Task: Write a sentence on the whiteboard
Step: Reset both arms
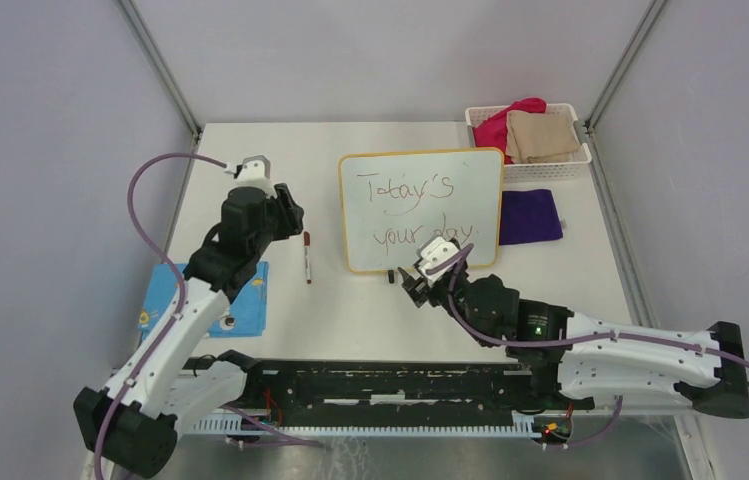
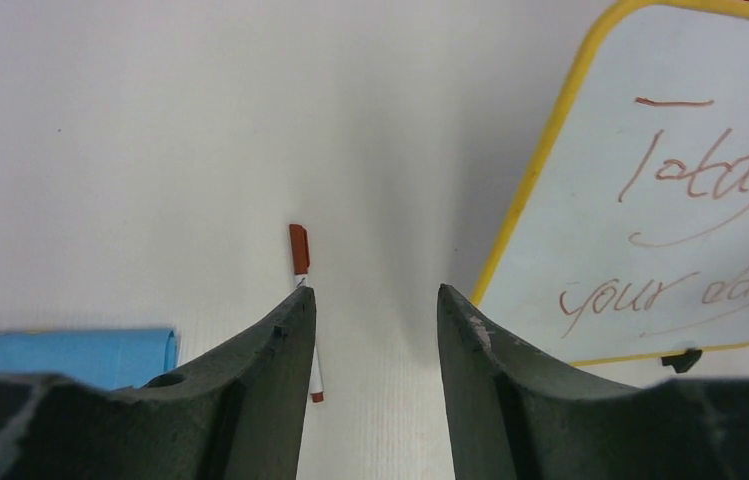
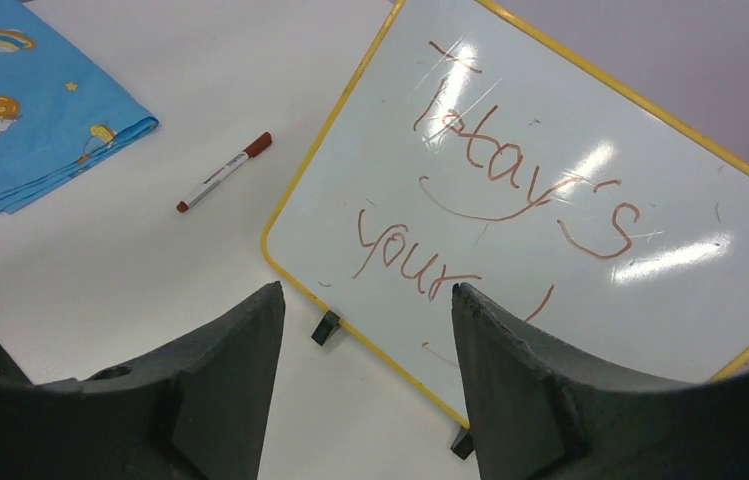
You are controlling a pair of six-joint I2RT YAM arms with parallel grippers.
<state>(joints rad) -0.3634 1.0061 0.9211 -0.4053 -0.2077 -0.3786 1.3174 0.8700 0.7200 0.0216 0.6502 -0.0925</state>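
The whiteboard (image 1: 420, 210) with its yellow frame stands at mid table on two black feet. On it the sentence (image 1: 412, 192) reads "Today's your day" in two reddish-brown lines, also seen in the right wrist view (image 3: 510, 170). A marker (image 1: 307, 257) with a red-brown cap lies flat on the table, left of the board. My left gripper (image 1: 288, 212) hovers over it, open, with only bare table between the fingers (image 2: 285, 330); the marker (image 2: 299, 250) shows past the left fingertip. My right gripper (image 1: 412, 282) is open above the board's lower left edge (image 3: 350, 330), holding nothing.
A blue printed cloth (image 1: 212, 298) lies at the front left, under the left arm. At the back right a white basket (image 1: 547, 172) holds pink and beige cloths. A purple cloth (image 1: 530, 217) lies right of the board.
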